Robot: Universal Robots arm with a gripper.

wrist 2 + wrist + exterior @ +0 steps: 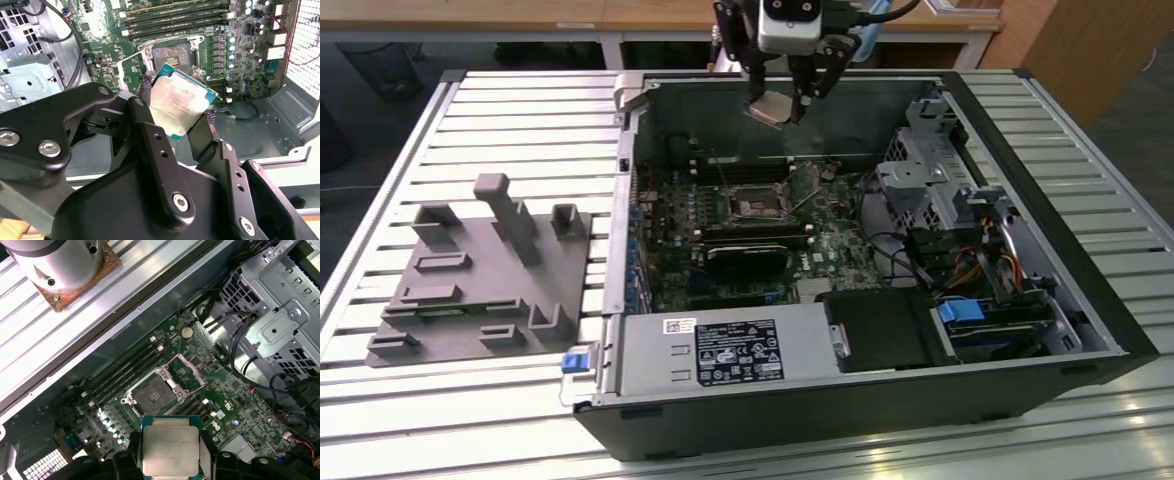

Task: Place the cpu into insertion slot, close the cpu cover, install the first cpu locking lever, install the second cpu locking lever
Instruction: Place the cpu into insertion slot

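The gripper (pixel 779 100) has its 2 black fingers (pixel 150 135) clamped on opposite edges of the cpu (pixel 180 102), whose silvery top faces both wrist views. In the exterior view the chip hangs tilted, well above the insertion slot (pixel 757 208), inside the open computer case (pixel 854 420). The slot lies bare on the green motherboard (pixel 235 390). The cpu cover (pixel 189 371) stands swung open just beside the slot.

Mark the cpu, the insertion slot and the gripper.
cpu (pixel 170 450): first wrist view, middle of its silvery metal top.
insertion slot (pixel 152 394): first wrist view, its dark centre.
gripper (pixel 782 100): exterior view, midway between the fingertips that hold the cpu.
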